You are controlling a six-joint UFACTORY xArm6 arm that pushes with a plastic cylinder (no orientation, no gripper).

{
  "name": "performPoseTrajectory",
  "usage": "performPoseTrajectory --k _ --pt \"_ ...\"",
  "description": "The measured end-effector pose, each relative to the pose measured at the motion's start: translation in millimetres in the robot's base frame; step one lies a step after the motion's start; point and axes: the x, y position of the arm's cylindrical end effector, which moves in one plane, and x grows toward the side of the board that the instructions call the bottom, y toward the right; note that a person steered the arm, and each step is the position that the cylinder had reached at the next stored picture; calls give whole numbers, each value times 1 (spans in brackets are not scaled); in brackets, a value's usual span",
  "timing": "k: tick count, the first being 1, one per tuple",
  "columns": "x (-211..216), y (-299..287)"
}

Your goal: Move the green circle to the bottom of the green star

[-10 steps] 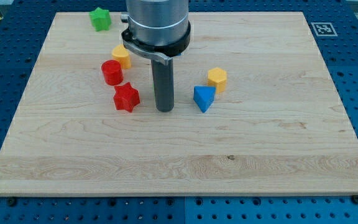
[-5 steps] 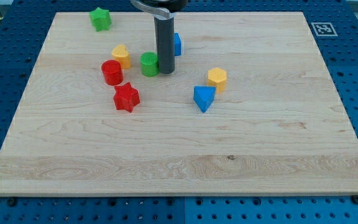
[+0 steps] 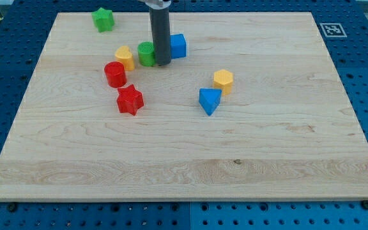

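Note:
The green circle [image 3: 145,53] stands on the wooden board [image 3: 184,160], in the upper left part of the view. The green star [image 3: 103,19] lies near the board's top left corner, up and to the left of the circle. My tip [image 3: 162,63] rests against the right side of the green circle, between it and a blue cube [image 3: 177,46]. The rod rises from there out of the view's top.
A yellow block [image 3: 124,57] sits just left of the green circle. A red cylinder [image 3: 115,74] and a red star [image 3: 130,99] lie below it. A blue triangle [image 3: 209,100] and a yellow hexagon [image 3: 223,81] lie to the right.
My tip has moved from the board's middle up towards the view's top. It has come against the green circle and pushed it up and slightly left, next to the yellow block.

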Motion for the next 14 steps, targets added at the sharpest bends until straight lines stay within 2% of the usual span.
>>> performPoseTrajectory --k 1,2,3,4,5,8,10,11,14 --pt "-18 -5" --pt "-14 -10" --pt "12 -4" --pt "19 -21" --pt "10 -49" --pt "-45 -53" --pt "-59 -52" --pt "-80 -63" --pt "-79 -81"
